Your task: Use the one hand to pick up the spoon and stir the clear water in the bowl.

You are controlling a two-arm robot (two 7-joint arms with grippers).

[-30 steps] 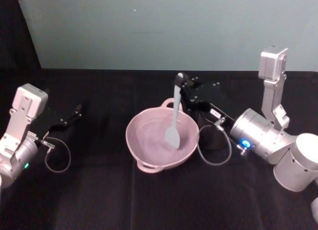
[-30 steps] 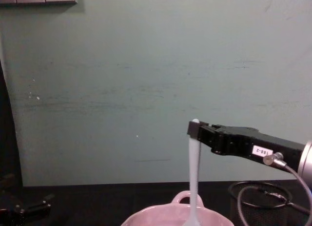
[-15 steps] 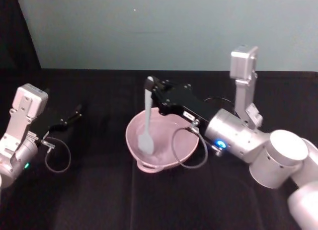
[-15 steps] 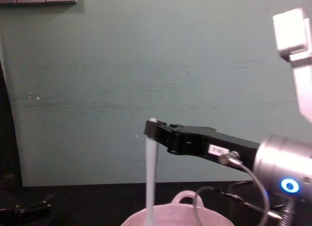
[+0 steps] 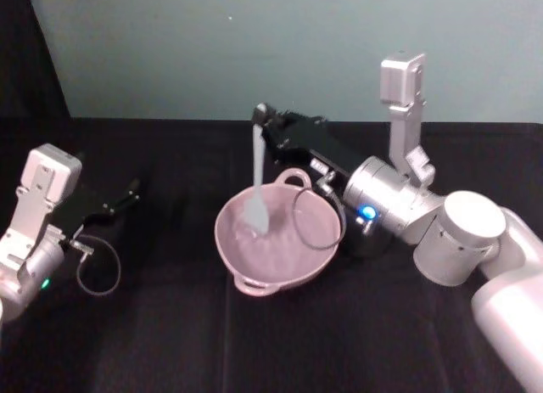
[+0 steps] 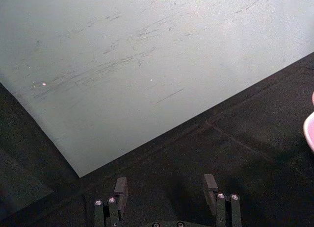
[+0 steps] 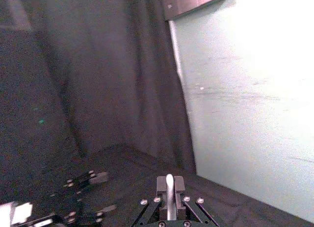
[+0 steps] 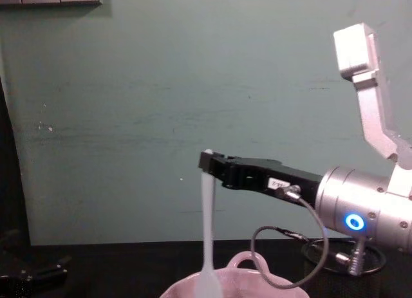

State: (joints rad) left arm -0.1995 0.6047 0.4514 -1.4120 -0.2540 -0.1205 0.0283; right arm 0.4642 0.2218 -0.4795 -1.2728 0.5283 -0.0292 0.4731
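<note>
Over bowl, right pincer grips slim white spoon, maybe dipped.

Head camera looks down, chest camera level; both share the bowl.

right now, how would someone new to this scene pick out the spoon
Start at the pale-pink bowl in the middle of the black table. The right hand reaches above it, shut on the top of the spoon, which hangs upright with its scoop down in the bowl. It is the only slim white thing there.
</note>
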